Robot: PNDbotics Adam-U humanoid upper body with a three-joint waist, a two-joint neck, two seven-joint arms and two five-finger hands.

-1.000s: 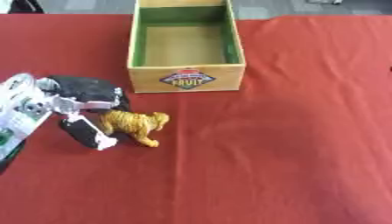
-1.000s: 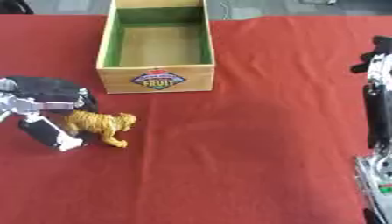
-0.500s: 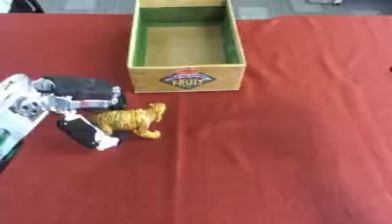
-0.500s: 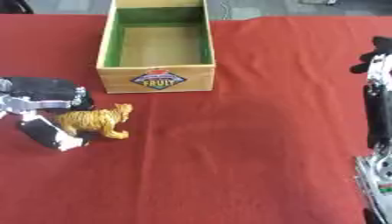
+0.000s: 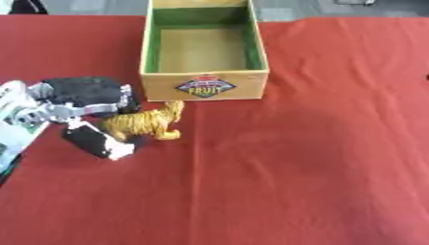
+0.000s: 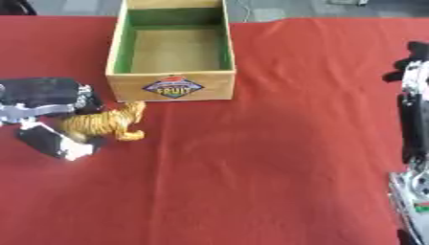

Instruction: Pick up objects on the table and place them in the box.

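At the far left, the robot's left hand (image 5: 80,103), black with silver joints, reaches in over a desk covered in a red cloth (image 5: 293,167); its black fingers (image 5: 88,91) lie above and its white-tipped thumb (image 5: 96,143) below, curled around the rear of a small orange striped toy tiger (image 5: 144,123), pinching it between them. The tiger stands roughly level, its head pointing toward the upper right and coming just up to the front wall of the box, its feet close over the cloth; whether they touch it cannot be told. Just beyond the tiger, toward the far edge of the desk, sits an open rectangular wooden box (image 5: 204,85) with green inner walls, a plain bare floor and a diamond-shaped label reading FRUIT on its front face. Right of the box the red cloth stretches on. At the far right edge, in the right eye view, the robot's right hand (image 6: 412,67) shows upright, well apart from the box and the tiger; whether its fingers are open or closed cannot be told
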